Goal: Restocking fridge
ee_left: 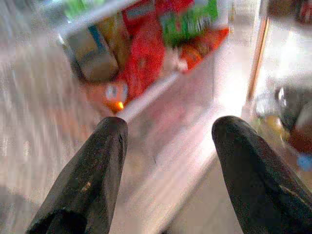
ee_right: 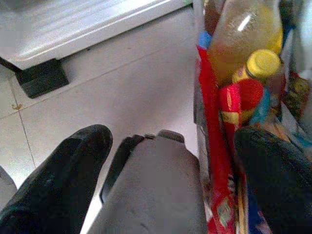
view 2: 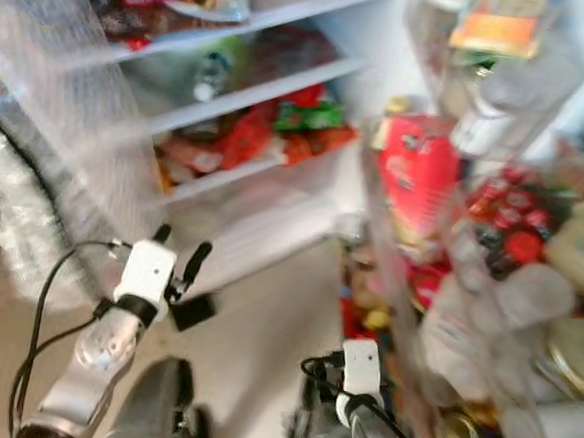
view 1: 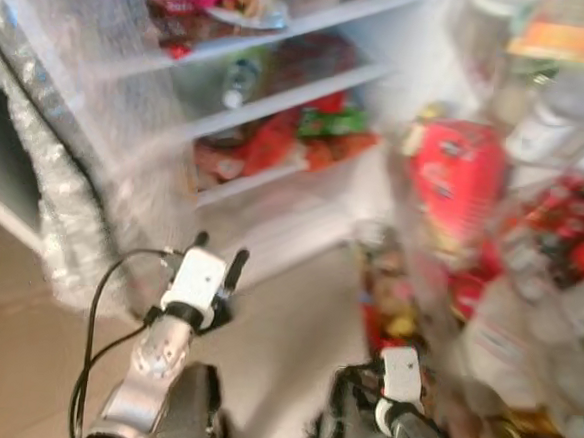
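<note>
Left claw (view 1: 219, 252) sat in the lower left of the head view, raised in front of the open fridge (view 1: 303, 205), its two black fingers (ee_left: 92, 175) spread wide apart with nothing between them. Through the wrist camera I saw those fingers framing a white shelf edge (ee_left: 161, 92) loaded with red and green packets (ee_left: 161, 39), all of it smeared by motion blur; I could not tell whether either finger touched the shelf.

Right claw (ee_right: 165, 170) hung low at the bottom centre of the head view, beside the fridge door (view 2: 487, 293). Its fingers were also well apart and empty. Between them in its wrist view lay a grey part of the robot's own body (ee_right: 156, 190) over the pale tiled floor (ee_right: 122, 83). Just past one finger stood the door's lowest rack, holding a bottle of yellowish liquid (ee_right: 243, 39), a yellow-capped bottle (ee_right: 261, 63) and a red wrapper (ee_right: 214, 146). That finger looked close to the packaging, though I could not say that it made contact.

Stock was already in place: the inner shelves in the upper left of the frame carried a clear bottle lying on its side (view 1: 239, 83) and red packets (view 1: 278, 138), while the door racks on the right held a red carton (view 1: 455, 175), jars with metal lids (view 2: 573, 364) and small red-topped containers (view 2: 513, 209). Bubble wrap (view 1: 62, 213) covered the fridge's outer side wall at the left edge.
</note>
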Controlling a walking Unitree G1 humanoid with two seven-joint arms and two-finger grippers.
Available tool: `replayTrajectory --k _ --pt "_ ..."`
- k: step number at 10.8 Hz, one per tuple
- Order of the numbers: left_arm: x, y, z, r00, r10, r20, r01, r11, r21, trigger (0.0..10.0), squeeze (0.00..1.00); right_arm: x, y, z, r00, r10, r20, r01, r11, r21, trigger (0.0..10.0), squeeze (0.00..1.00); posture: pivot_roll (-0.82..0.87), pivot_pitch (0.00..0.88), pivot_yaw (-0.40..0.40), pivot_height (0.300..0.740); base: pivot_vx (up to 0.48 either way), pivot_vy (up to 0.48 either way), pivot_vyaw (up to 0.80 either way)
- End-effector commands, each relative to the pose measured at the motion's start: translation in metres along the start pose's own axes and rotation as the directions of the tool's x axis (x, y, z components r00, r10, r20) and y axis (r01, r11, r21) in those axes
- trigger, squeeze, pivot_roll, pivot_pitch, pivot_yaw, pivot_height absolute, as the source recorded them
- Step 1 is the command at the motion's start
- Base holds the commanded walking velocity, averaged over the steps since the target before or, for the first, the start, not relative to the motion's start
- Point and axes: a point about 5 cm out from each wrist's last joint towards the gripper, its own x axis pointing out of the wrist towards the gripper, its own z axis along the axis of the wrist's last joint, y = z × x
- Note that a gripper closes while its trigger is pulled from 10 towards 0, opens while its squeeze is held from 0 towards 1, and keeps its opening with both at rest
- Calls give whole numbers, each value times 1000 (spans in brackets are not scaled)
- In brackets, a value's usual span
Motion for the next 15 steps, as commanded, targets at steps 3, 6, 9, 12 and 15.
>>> replayTrajectory --k 3,6,9,12,15 --pt "-16 6 -41 985 16 -173 -15 1000 7 10000 0 -16 5 -48 980 13 -196 -7 1000 27 10000 0 -41 248 -1 612 0 0 0" --pt "-37 21 -88 921 85 -380 -96 995 -8 10000 0 -16 4 -47 981 4 -195 2 1000 29 10000 0 -44 243 -2 612 0 0 0" --pt "-58 29 -117 856 114 -504 -140 990 -15 10000 0 -16 4 -47 981 -1 -194 7 999 32 10000 0 -51 252 -1 612 -120 0 0" --pt "-60 28 -120 853 115 -509 -147 989 -23 10000 0 -16 4 -48 980 -2 -197 8 999 33 10000 0 -53 258 -1 612 -365 0 0" --pt "-61 24 -122 852 107 -512 -143 989 -30 10000 0 -16 4 -48 980 -4 -197 11 999 35 10000 0 -55 261 -1 612 -364 0 0"
